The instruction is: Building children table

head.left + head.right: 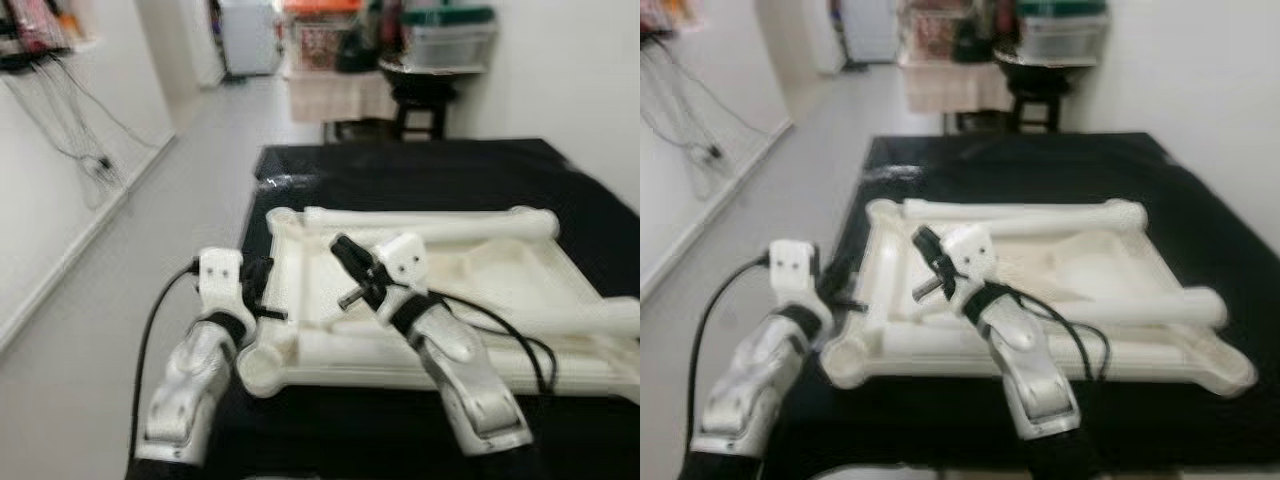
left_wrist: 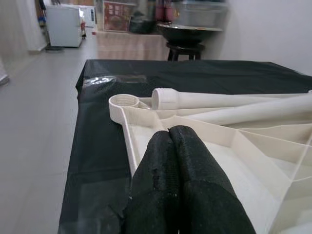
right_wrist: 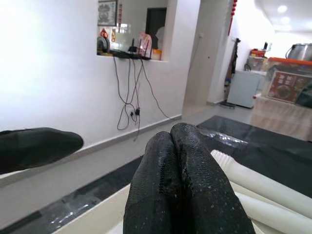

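Tabletop (image 1: 480,290) lay upside down, mid-frame on the black cloth (image 1: 420,170), four loose legs (image 1: 430,222) across it. Left gripper (image 1: 262,292) at its near-left edge, right gripper (image 1: 350,262) above; both pinched together, empty. Judgement: open fingers before gripping a leg.

both silver metal arms reach forward from the bottom of the head views, elbows bent, with black cables running along them. the left gripper with two long black fingers (image 1: 268,292) points forward, its fingers (image 2: 170,180) pressed together. the right gripper with two long black fingers (image 1: 350,262) points up and to the left, its fingers (image 3: 180,180) also pressed together.
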You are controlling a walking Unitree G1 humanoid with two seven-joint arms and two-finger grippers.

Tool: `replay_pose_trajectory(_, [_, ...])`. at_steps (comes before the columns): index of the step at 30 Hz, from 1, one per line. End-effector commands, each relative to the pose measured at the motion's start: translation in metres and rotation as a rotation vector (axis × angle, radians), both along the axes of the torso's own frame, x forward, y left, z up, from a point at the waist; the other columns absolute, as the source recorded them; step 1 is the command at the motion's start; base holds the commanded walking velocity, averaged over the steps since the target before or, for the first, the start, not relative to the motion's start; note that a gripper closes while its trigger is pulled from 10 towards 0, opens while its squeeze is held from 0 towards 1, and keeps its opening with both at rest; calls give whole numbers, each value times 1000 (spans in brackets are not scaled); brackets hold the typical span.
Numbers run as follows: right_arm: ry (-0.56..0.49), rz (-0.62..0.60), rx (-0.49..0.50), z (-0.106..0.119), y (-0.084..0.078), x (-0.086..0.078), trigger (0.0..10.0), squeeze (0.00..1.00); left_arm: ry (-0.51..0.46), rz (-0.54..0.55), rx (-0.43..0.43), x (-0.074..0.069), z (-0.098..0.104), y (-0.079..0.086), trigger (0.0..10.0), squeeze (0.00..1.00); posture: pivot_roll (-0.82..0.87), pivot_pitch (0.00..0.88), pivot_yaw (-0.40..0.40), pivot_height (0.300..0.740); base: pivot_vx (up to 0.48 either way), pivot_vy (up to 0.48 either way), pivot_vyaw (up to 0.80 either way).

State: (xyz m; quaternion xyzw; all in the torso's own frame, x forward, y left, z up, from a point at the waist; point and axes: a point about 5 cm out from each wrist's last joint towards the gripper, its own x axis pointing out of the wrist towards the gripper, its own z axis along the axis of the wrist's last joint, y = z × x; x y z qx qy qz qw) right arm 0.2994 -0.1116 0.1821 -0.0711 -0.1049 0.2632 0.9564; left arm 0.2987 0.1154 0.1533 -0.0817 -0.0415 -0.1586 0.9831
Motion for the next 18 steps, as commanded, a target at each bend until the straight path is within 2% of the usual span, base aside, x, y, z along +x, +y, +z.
replay_pose_trajectory(1, [10,-29,-6,-1,-4,2,10000,0,6,-29,-10,-1,-1,-6,10000,0,-112,0,-10,740,0,-465,0])
replay_pose_trajectory(7, [38,-75,-35,-3,-14,7,10000,0,17,-26,-16,-1,-2,-7,10000,0,-113,0,-14,740,0,-466,0])
replay_pose_trajectory(12, [29,-113,-112,3,-25,12,10000,0,22,-23,-18,-1,-3,-7,10000,0,-113,0,-10,740,0,-460,0])
replay_pose_trajectory(13, [21,-134,-150,5,-29,15,10000,0,26,-16,-27,-1,-3,-6,10000,0,-112,0,-7,740,0,0,0])
replay_pose_trajectory(16, [14,-149,-176,7,-31,16,10000,0,28,-11,-34,0,-4,-6,10000,0,-112,0,-7,740,0,0,0])
replay_pose_trajectory(18, [22,-144,-309,12,-37,23,10000,0,40,-9,-37,0,-6,-5,10000,0,-110,0,-8,740,0,0,0])
